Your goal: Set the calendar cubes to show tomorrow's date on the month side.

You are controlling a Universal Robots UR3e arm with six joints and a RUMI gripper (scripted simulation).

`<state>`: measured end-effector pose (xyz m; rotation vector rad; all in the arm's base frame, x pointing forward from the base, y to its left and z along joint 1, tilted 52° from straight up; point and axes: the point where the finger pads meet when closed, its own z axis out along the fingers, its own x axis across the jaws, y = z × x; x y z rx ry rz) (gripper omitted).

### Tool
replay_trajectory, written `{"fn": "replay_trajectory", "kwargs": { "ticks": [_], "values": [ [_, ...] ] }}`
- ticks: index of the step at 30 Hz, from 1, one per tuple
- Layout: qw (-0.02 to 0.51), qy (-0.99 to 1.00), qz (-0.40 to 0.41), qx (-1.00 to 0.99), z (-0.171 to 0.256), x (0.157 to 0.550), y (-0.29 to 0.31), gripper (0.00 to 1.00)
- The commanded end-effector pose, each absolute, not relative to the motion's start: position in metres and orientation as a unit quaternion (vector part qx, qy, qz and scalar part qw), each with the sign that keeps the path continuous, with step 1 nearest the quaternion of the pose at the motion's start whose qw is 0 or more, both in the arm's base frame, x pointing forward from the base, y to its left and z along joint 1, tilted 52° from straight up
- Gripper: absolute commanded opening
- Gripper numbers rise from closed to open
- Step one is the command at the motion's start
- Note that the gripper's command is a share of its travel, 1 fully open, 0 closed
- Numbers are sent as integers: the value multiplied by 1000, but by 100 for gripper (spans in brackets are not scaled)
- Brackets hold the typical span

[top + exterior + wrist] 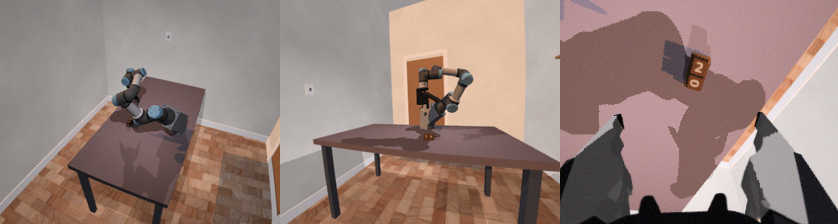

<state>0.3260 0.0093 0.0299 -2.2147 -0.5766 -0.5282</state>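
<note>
1. Looking through the wrist camera, you see the calendar (697, 73): two small brown wooden cubes side by side, white digits "2" and "0" on the faces toward the lens.
2. The pair lies on the table (760, 40), a smooth matte plum-brown top, inside the arm's dark shadow. Tray and month name are too small to make out.
3. Your gripper (689, 122) is fully spread and grips nothing. Its two grey faceted fingers taper to dark tips, and they hang above the table with the cubes ahead of them, well apart.
4. In the exterior view the calendar (429, 136) is a low brown block on the table (481, 149), just in front of and below the gripper (424, 121), which points straight down.
5. The arm (448, 72) has grey tubular links and blue joint caps, folded up over its grey square base (179, 123).
6. From the top view the calendar (129, 122) is a small speck beside the forearm, mostly hidden.
7. The table has dark square legs; the floor (227, 181) is patchwork wood parquet.
</note>
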Motion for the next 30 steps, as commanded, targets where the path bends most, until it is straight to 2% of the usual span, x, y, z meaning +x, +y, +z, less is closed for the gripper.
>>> {"fn": "replay_trajectory", "kwargs": {
  "ticks": [1, 21, 30],
  "values": [
    [370, -289, -237, -851, 28, 325, 11, 100],
    [305, -478, -316, -761, 22, 321, 16, 100],
    [254, -587, -358, -680, 17, 321, 19, 100]
  ]
}}
